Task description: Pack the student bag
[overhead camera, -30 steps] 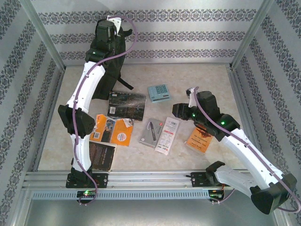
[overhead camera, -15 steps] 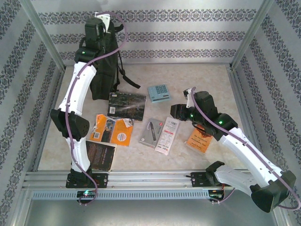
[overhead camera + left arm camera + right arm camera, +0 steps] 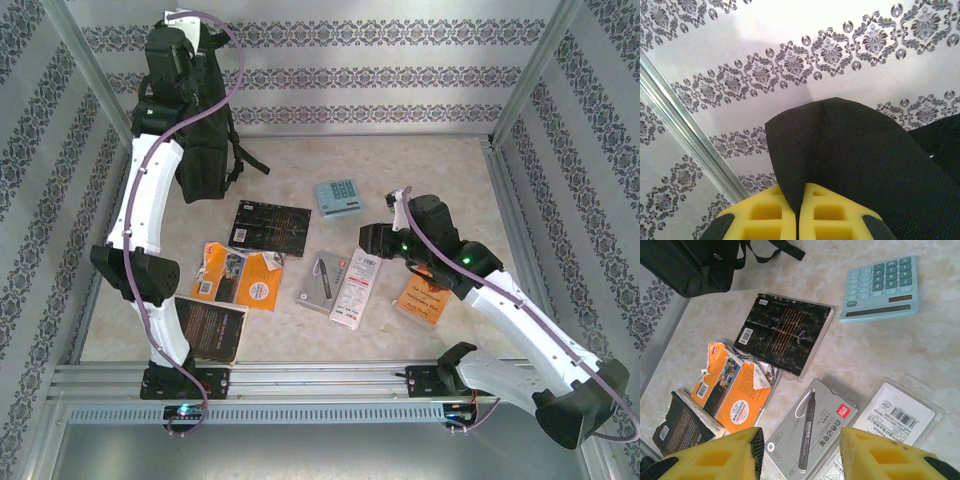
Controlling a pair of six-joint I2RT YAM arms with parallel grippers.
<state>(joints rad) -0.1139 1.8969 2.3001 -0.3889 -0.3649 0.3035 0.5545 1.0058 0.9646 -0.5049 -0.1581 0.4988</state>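
Note:
The student bag (image 3: pixel 205 135), black with dangling straps, hangs upright at the far left against the back wall. My left gripper (image 3: pixel 170 45) is high above the table, shut on a fold of the bag's top fabric (image 3: pixel 850 150); in the left wrist view the yellow pads of the left gripper (image 3: pixel 800 220) pinch that fold. My right gripper (image 3: pixel 372 240) hovers open over the middle of the table, and in its wrist view the right gripper (image 3: pixel 800 455) stands above a grey pen box (image 3: pixel 812 432) with nothing between its fingers. The bag's lower corner (image 3: pixel 690 265) also shows there.
Loose on the table lie a black book (image 3: pixel 270 227), a light blue calculator (image 3: pixel 337 196), an orange book (image 3: pixel 240 275), the grey pen box (image 3: pixel 320 283), a white packet (image 3: pixel 357 288), a dark book (image 3: pixel 212 330) and an orange booklet (image 3: pixel 425 297).
My left arm has swung left and toward the back corner, carrying the bag with it off the black book's edge. My right gripper has drifted slightly left.

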